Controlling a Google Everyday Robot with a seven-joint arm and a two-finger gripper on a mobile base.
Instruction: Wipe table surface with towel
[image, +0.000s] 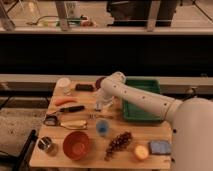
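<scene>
My gripper (99, 105) hangs at the end of the white arm (135, 97), which reaches in from the right over the middle of the wooden table (90, 160). It points down, a hand's width above the table top. A small pale patch lies right at its tip; I cannot tell what it is or whether it is held. A folded blue cloth or sponge (160, 147) lies at the front right corner, far from the gripper.
A green tray (145, 86) stands right of the gripper. Around it lie a white cup (63, 83), a dark bowl (99, 81), a carrot (65, 100), a knife (70, 109), a blue cup (102, 127), a red bowl (76, 144), a metal can (46, 145), grapes (118, 143) and an orange (140, 152).
</scene>
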